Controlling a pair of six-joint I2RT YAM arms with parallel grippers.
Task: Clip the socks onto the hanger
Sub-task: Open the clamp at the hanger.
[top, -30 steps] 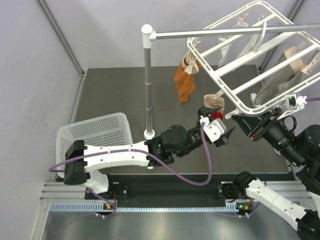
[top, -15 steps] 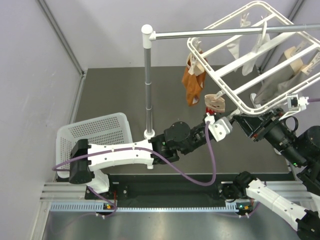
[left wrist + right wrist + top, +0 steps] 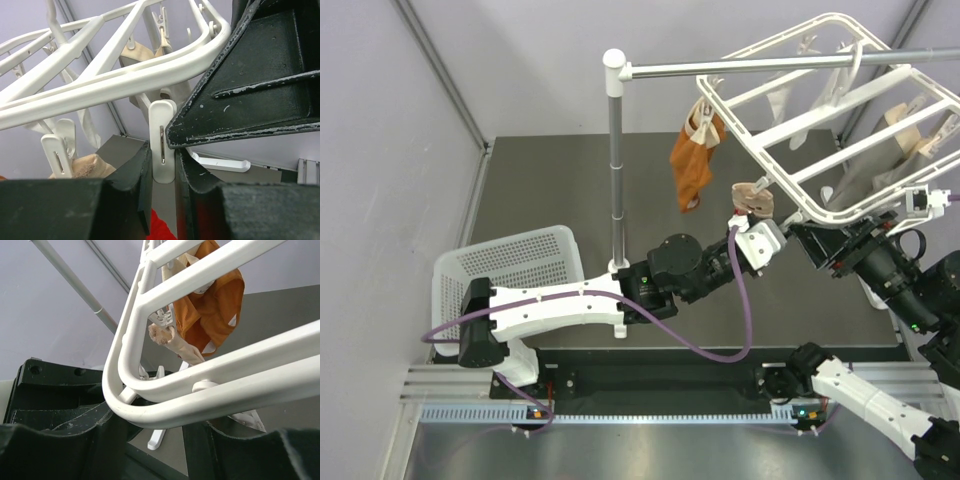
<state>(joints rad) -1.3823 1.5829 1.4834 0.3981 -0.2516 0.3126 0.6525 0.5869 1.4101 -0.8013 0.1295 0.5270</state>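
Observation:
The white hanger (image 3: 790,120) hangs tilted from the grey rail, with an orange sock (image 3: 692,165) and a beige sock (image 3: 752,197) clipped along its near-left rim. My left gripper (image 3: 767,232) reaches up under that rim. In the left wrist view it (image 3: 162,155) is shut on a white clip peg (image 3: 162,127) hanging from the hanger (image 3: 100,90). A bit of red sock (image 3: 161,227) shows low between its fingers; what holds it is hidden. My right gripper (image 3: 812,238) is beside it. Its jaws (image 3: 155,435) stand apart around the hanger's rim (image 3: 150,405).
A grey pole (image 3: 616,170) stands mid-table and carries the rail (image 3: 740,68). A white perforated basket (image 3: 510,270) sits at the left. More pale socks (image 3: 905,120) hang on the hanger's far right. The two grippers are very close together under the hanger's corner.
My left gripper rose to the hanger's rim and closed on a clip peg. The right gripper's jaws widened. The hanger and orange sock swung slightly.

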